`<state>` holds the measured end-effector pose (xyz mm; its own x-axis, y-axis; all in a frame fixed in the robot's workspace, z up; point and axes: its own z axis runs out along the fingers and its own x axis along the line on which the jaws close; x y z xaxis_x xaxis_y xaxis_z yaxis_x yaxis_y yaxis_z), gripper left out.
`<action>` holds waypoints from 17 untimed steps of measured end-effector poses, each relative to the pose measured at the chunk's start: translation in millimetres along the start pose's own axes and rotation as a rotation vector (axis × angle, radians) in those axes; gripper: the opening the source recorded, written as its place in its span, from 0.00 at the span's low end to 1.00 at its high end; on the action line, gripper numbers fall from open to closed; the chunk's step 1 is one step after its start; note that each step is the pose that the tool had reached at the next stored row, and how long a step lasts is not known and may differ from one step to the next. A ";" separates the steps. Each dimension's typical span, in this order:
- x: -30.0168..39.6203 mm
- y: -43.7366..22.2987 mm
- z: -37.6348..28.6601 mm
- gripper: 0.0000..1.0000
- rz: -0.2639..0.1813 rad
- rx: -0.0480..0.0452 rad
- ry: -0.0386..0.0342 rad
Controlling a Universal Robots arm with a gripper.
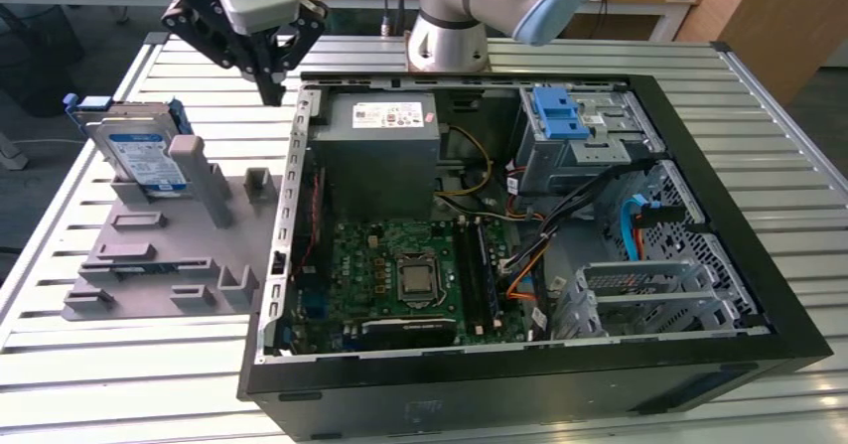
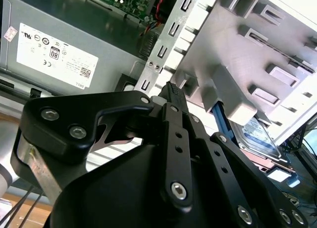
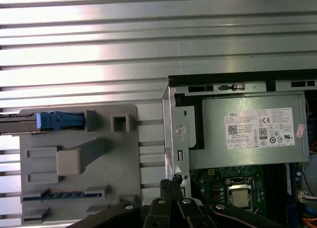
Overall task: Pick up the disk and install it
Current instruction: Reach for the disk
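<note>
The disk (image 1: 142, 154) stands on edge in a slot of the grey fixture plate (image 1: 146, 255) at the exterior view's left, its white-and-blue label facing the camera and its blue frame on top. In the first wrist view the disk (image 3: 54, 121) shows edge-on; in the second wrist view the disk (image 2: 261, 137) peeks out behind a fixture post. My gripper (image 1: 273, 91) hangs shut and empty above the table between the fixture and the case's back corner, well apart from the disk. Its tips meet in both wrist views (image 2: 172, 89) (image 3: 171, 184).
The open computer case (image 1: 530, 365) lies on the slatted metal table (image 1: 119, 384). Inside are the grey power supply (image 1: 384, 141), the motherboard (image 1: 397, 275), cables and a metal drive bay (image 1: 590, 146) with a blue latch (image 1: 559, 114). The arm's base (image 1: 444, 37) stands behind the case.
</note>
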<state>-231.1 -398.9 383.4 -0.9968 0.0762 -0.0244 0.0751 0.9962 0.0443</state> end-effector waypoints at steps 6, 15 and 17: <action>1.3 -0.1 0.1 0.11 0.000 0.0000 0.0000; 3.0 -0.2 0.4 0.11 0.000 0.0000 0.0000; 4.3 -0.4 0.6 0.11 0.000 0.0000 0.0000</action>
<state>-235.4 -398.9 382.7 -0.9968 0.0762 -0.0244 0.0751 0.9962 0.0443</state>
